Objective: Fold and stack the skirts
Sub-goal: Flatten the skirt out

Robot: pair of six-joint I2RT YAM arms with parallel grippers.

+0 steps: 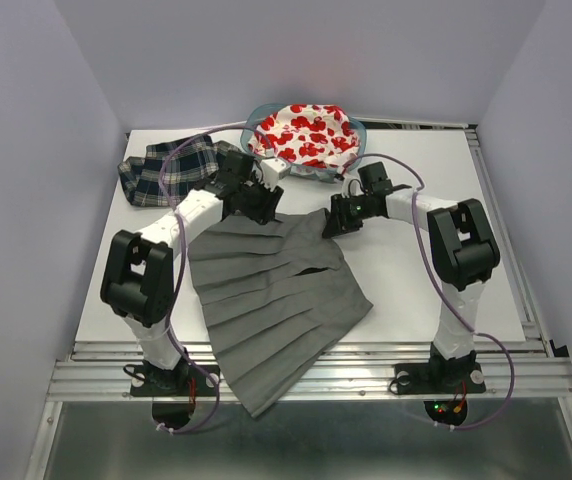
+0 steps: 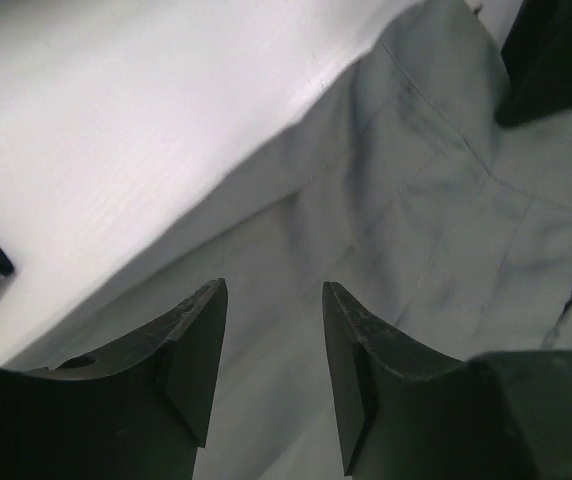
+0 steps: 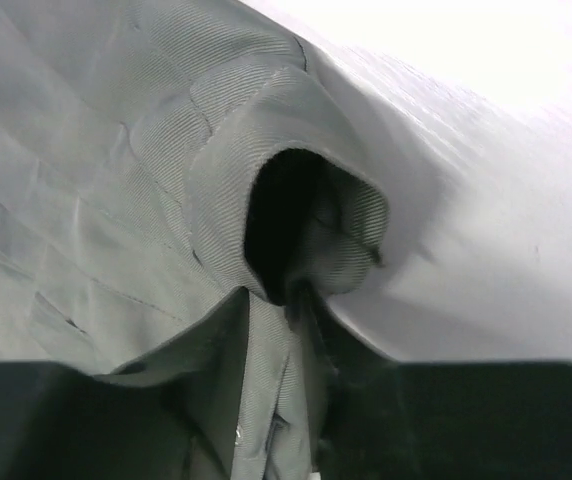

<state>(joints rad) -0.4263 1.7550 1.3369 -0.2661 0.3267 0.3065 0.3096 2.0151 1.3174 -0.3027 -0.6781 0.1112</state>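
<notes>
A grey pleated skirt point(image 1: 276, 300) lies spread across the middle of a white table point(image 1: 426, 270), its hem hanging over the near edge. A plaid skirt point(image 1: 171, 170) sits at the far left, and a red-printed white skirt point(image 1: 306, 135) is heaped in a teal basket point(image 1: 358, 132) at the far side. The left gripper point(image 2: 274, 340) hovers with fingers spread over the far edge of the grey skirt, while the right gripper point(image 3: 301, 400) pinches one waistband corner (the cloth puckers into a loop just beyond its fingers).
</notes>
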